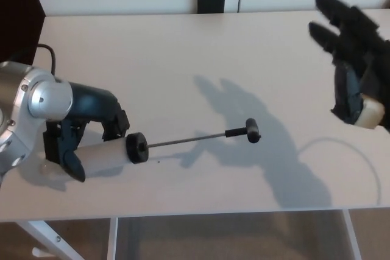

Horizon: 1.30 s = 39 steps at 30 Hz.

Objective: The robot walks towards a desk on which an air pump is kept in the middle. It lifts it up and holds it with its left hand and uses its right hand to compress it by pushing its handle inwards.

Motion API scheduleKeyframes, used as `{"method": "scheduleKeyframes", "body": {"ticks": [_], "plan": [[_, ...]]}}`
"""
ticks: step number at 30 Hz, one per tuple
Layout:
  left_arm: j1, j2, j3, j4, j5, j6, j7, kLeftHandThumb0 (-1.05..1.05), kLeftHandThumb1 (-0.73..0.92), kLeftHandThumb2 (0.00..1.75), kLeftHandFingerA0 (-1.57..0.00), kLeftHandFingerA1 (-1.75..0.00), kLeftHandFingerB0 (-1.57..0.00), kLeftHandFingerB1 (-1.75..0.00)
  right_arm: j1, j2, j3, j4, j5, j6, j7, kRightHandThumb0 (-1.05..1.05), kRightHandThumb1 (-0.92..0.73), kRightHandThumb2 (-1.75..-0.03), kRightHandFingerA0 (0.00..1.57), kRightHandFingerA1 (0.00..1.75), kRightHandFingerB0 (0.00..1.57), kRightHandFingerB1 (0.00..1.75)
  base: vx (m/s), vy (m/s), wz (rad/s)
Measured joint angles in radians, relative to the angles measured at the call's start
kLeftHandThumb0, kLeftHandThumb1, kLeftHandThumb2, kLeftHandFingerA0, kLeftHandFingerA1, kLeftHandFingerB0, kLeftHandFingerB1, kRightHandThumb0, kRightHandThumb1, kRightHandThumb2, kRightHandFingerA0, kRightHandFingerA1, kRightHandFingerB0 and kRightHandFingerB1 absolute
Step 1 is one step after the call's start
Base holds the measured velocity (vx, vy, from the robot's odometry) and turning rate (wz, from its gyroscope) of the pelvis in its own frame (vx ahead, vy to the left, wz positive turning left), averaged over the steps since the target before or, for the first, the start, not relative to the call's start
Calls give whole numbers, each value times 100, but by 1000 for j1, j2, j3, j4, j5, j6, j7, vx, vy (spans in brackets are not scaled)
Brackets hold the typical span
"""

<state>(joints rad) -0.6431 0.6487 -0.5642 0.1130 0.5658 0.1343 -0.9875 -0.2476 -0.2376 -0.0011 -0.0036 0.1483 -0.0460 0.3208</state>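
My left hand (76, 135) is shut on the white barrel of the air pump (106, 152) at the left of the desk, holding it nearly level above the tabletop. A black cap (136, 148) closes the barrel's right end. The thin rod (186, 140) is drawn out to the right and ends in a black handle (250, 130). My right hand (353, 59) hovers open at the far right, fingers spread, well apart from the handle.
The pale desk (183, 59) has its front edge near the bottom of the view. The thin shadow of a cable (353, 150) curves across its right side. A black block (211, 0) sits at the far edge. A metal desk leg (49, 235) shows lower left.
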Motion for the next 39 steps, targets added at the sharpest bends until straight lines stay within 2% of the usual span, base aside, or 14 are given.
{"method": "scheduleKeyframes", "body": {"ticks": [6,7,12,15,20,22,26,28,29,30,31,37,38,39], "plan": [[0,-16,35,-15,2,1,21,-17,81,70,-84,-128,-65,-138,-7,35,29,101,-24,-19,-3,-82,-84,-116,6,27,6,21,0,0,0],[0,-20,44,-19,1,1,25,-17,79,73,-89,-139,-70,-139,-8,46,30,121,-25,-25,-4,-82,-84,-117,5,25,5,20,0,0,0],[-1,-36,80,-23,0,6,43,-16,78,72,-87,-142,-70,-139,0,98,28,161,-21,-37,-5,-86,-87,-117,6,22,6,16,0,0,0],[-6,-43,87,-24,1,8,43,-15,80,71,-86,-127,-70,-132,11,116,26,159,-19,-37,-5,-86,-86,-117,5,21,4,15,0,0,0],[-8,-51,93,-28,2,16,43,-17,79,65,-84,-115,-68,-127,21,129,23,138,-14,-42,0,-85,-82,-115,7,26,6,19,0,0,0],[-8,-52,93,-29,3,17,43,-14,78,65,-84,-118,-64,-135,24,133,22,123,-9,-44,3,-86,-82,-115,8,27,7,20,0,0,0],[-8,-53,92,-33,9,17,43,-17,77,64,-85,-114,-62,-129,39,154,15,54,16,-43,7,-88,-83,-116,8,26,8,18,0,0,0],[-8,-53,92,-33,10,17,45,-17,77,64,-84,-118,-62,-127,45,158,14,17,26,-38,9,-86,-83,-116,7,26,7,19,0,0,0],[-8,-53,92,-33,10,17,45,-15,76,63,-88,-102,-62,-120,48,159,13,5,29,-35,9,-87,-83,-117,7,25,7,19,0,0,0],[-7,-52,92,-33,11,17,46,-15,76,63,-88,-102,-62,-120,52,160,13,-8,34,-33,10,-87,-83,-117,7,25,7,19,0,0,0],[-7,-52,92,-33,11,17,48,-15,76,64,-86,-131,-56,-131,56,161,13,-25,39,-29,11,-88,-83,-116,8,26,7,19,0,0,0],[-5,-51,83,-31,19,15,50,-13,77,64,-83,-137,-58,-131,66,161,11,-99,58,-8,13,-89,-83,-117,7,22,7,17,0,0,0],[-4,-51,80,-30,21,14,51,-14,76,71,-90,-128,-60,-131,69,160,10,-119,62,0,12,-89,-82,-116,8,26,7,18,0,0,0],[-4,-51,80,-29,21,13,51,-14,76,71,-90,-128,-60,-131,71,159,10,-130,64,6,12,-89,-82,-116,8,26,7,18,0,0,0]]}}
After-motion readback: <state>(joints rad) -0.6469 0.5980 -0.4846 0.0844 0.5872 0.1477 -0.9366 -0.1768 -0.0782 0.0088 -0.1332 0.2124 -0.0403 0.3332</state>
